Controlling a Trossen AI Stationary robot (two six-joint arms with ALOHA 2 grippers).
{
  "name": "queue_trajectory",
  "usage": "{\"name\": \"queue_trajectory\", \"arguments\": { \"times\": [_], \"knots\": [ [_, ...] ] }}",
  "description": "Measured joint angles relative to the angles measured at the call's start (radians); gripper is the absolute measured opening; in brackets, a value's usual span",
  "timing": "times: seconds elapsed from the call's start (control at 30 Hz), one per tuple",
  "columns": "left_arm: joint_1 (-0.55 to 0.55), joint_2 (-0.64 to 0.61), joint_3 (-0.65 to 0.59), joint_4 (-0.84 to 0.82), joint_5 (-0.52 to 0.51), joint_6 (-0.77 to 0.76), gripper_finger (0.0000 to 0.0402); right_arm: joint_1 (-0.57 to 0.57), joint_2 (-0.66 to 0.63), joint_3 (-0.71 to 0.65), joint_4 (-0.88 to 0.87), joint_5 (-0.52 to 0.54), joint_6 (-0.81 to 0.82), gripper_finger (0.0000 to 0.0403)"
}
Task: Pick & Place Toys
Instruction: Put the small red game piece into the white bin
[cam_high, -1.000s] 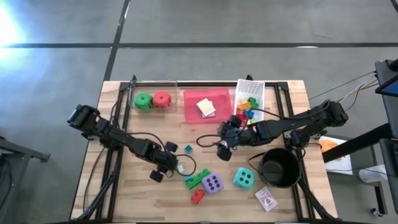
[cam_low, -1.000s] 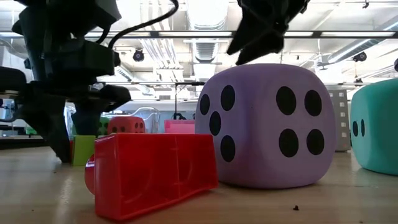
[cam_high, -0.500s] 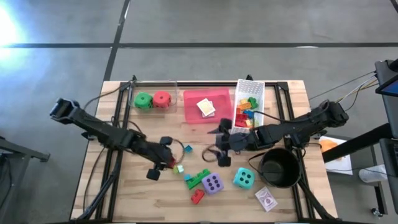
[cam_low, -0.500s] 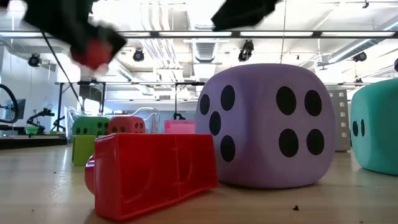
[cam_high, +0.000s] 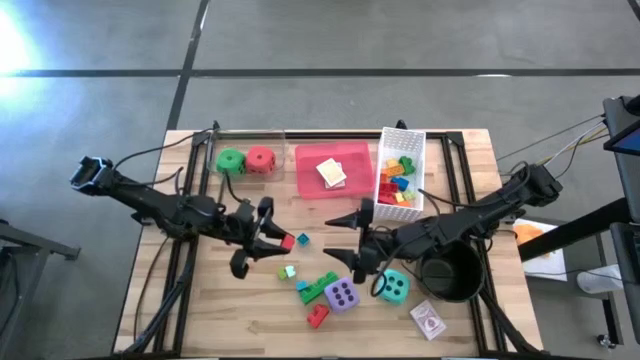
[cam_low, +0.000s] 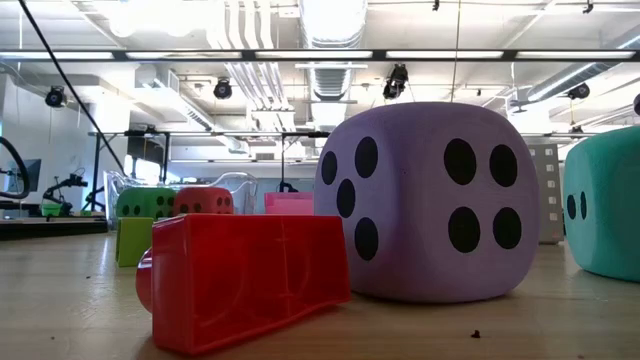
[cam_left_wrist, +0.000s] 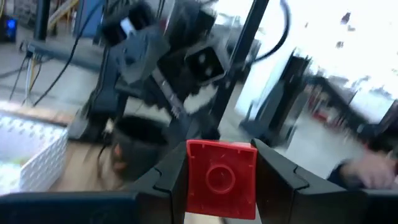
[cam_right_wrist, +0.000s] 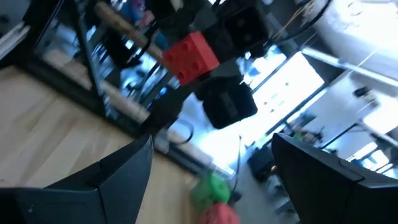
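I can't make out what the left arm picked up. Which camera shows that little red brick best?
The left wrist view: the red brick shows large and clear, clamped between the left gripper's fingers. The high view shows a red speck; the right wrist view shows it farther off; the low view misses it.

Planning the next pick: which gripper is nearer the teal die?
Right. The right gripper hovers high above the table, to the left of the teal die; the left gripper, holding a red brick, is farther across.
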Motion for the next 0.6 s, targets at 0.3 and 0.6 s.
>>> {"name": "queue_trajectory", "arguments": {
  "times": [0.3, 0.6],
  "knots": [
    [0.071, 0.096, 0.090, 0.034, 0.003, -0.038, 0.0132, -0.003, 0.000, 0.015, 0.061, 0.000, -0.097, 0.0322],
    [0.120, 0.213, 0.198, 0.035, 0.056, -0.037, 0.0132, -0.003, 0.000, 0.023, 0.060, -0.005, -0.158, 0.0322]
  ]
}}
